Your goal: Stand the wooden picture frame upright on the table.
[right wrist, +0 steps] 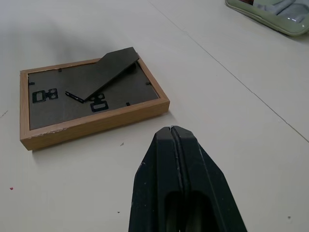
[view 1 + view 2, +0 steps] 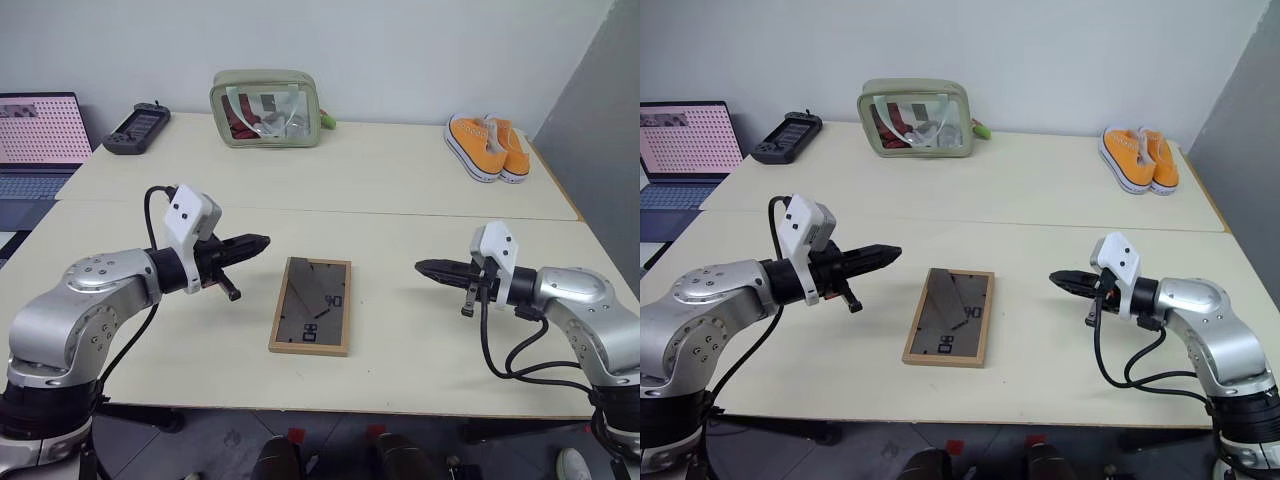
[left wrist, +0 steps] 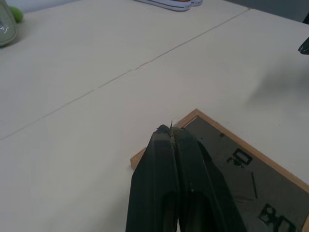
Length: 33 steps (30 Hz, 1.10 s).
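Honestly, the wooden picture frame [image 2: 311,306] is lying face-down on the counter [image 2: 400,180], between the left gripper [image 2: 258,241] and right gripper [image 2: 424,267], both closed and empty. One long edge should probably be lifted first, with the easel stand [image 1: 104,71] swung out.

Open laptop [image 2: 38,150], black handheld console [image 2: 137,128], green clear-fronted pouch [image 2: 266,108], orange sneakers [image 2: 487,146]

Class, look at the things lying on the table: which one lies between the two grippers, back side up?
The wooden picture frame: it lies flat, dark back up, between the left gripper and right gripper. The pouch, orange shoes and game controller sit along the far edge.
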Tool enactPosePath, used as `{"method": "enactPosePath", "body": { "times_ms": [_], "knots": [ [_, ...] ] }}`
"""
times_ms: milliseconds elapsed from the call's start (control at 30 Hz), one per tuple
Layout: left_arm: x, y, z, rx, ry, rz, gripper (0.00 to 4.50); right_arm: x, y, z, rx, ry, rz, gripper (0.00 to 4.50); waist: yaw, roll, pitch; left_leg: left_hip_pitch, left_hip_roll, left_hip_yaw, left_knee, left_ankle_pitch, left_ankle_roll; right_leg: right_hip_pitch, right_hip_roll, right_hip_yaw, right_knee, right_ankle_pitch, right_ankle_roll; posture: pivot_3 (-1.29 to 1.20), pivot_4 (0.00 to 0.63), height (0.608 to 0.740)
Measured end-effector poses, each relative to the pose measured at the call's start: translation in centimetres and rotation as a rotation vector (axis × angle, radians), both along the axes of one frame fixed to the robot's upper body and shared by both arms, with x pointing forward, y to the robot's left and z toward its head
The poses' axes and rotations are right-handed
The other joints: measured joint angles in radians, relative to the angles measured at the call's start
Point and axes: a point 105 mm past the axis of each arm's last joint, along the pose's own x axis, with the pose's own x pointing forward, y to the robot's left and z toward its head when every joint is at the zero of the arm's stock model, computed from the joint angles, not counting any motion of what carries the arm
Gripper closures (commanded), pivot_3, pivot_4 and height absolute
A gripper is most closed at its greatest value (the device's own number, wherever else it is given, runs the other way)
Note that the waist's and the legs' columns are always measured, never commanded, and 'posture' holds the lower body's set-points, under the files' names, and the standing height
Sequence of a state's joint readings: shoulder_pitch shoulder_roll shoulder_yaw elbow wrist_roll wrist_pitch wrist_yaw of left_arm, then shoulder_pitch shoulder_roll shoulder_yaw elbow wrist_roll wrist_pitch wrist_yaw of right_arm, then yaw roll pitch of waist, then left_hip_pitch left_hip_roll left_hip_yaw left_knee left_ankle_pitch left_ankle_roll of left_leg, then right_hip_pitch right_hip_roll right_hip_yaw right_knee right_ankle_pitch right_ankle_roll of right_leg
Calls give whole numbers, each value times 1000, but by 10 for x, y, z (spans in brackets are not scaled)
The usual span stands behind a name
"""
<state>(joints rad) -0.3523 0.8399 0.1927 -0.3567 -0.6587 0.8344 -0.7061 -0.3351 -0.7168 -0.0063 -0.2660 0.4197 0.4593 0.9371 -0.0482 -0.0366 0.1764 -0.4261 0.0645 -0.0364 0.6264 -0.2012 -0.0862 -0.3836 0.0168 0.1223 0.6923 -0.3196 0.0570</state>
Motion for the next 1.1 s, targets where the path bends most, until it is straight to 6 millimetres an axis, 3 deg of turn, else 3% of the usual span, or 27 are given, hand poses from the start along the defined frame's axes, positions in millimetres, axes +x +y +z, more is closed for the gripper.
{"method": "enactPosePath", "body": {
  "times_ms": [200, 433, 567, 700, 867, 1100],
  "knots": [
    [0, 9, -2, 7, 9, 42, 4491, 5, 1, -5, 31, 15, -25, 4498, -1, 0, 0, 0, 0, 0, 0, 0, 0, 0, 0, 0, 0, 0, 0, 0, 150, 740],
    [-1, 21, -51, 36, 153, 83, 4491, 15, 11, -42, 24, 78, -100, 4498, -2, 0, 0, 0, 0, 0, 1, 0, 0, -1, 0, 0, 4, -1, -2, 0, 150, 740],
    [10, 23, -67, 58, 176, 72, 4491, 16, 14, -51, 16, 81, -130, 4498, 5, 0, 0, 0, -1, -1, 1, 0, 0, -1, 0, -1, 4, -1, -2, 0, 150, 740],
    [28, 15, -79, 49, 178, 42, 4491, 11, 11, -66, -14, 98, -160, 4498, 16, 0, 0, 0, -1, -1, 1, 0, 0, -1, 0, -1, 5, -1, -2, 0, 150, 740],
    [42, -8, -101, 64, 222, -90, 4491, -6, 9, -88, -44, 174, -166, 4498, 18, 0, 0, -1, -1, -1, 2, 0, 0, -1, 0, -2, 5, -1, -2, 0, 150, 740],
    [65, -25, -102, 78, 203, -150, 4491, -27, 9, -89, -34, 257, -116, 4498, 17, 0, 0, -1, -1, -2, 2, 0, 0, -1, 1, -2, 5, -1, -2, 0, 150, 740]
  ]
}}
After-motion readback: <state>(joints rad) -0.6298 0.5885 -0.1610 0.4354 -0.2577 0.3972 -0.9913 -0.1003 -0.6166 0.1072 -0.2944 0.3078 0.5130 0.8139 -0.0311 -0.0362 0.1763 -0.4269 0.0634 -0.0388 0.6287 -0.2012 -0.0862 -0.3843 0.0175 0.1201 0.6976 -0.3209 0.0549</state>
